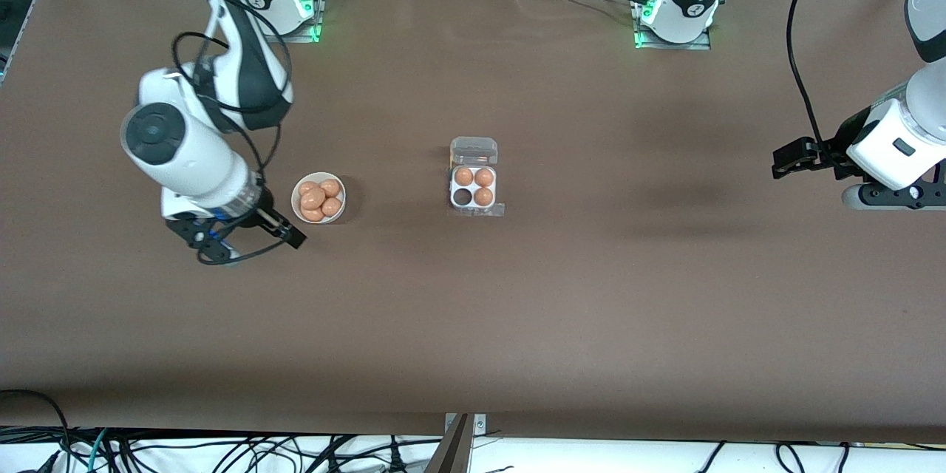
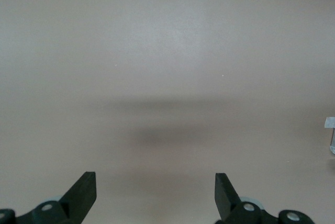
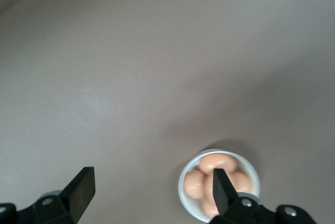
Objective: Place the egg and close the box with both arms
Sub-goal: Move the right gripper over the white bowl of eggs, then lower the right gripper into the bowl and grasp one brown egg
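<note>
Beside the bowl (image 1: 318,198), right tool (image 1: 255,236) wide, empty; left tool (image 2: 155,195) likewise.

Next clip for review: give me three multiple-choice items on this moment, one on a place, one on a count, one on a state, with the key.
1. The bowl of eggs lies:
A) toward the right arm's end of the table from the box
B) inside the box
C) on the box lid

2. Eggs in the box:
A) one
B) three
C) four

3. The box lid is:
A) open
B) shut
C) missing

Key: 1 A, the bowl sits by the right gripper. 2 B, one cup is empty. 3 A, the lid lies folded back.
</note>
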Robot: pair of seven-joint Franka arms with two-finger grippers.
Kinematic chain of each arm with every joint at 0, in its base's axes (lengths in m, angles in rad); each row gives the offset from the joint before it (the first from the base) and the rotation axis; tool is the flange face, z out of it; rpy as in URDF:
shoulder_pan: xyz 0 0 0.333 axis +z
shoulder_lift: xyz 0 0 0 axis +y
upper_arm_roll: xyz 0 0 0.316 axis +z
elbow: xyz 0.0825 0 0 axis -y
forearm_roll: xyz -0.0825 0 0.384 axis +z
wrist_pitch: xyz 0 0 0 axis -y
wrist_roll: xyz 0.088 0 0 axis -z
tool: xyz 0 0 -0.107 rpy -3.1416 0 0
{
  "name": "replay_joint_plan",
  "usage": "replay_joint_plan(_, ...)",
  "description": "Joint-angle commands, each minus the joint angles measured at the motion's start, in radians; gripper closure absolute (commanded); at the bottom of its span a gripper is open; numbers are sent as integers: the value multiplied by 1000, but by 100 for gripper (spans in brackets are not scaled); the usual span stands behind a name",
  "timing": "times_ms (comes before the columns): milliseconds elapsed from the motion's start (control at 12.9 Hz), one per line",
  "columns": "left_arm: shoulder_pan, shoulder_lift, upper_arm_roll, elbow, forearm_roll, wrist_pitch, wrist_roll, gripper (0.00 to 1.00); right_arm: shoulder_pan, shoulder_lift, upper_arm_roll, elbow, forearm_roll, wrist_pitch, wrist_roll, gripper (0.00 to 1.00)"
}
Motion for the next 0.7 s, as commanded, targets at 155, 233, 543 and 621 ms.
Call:
replay_joint_plan(155,1,-5,3,-5,-13,-6,11,0,46,-46,-3,-244,1,230,112,0)
replay_joint_plan(233,1,-5,3,-5,-13,-8,11,0,47,-60,-2,-292,-5,258,112,0)
replay_joint_plan(543,1,-5,3,-5,-13,-6,11,0,72,-77,-3,-433,-8,401,144,0)
replay_joint_plan(621,1,-5,3,-6,-13,-6,11,0,72,-78,-3,-445,-8,399,147,0)
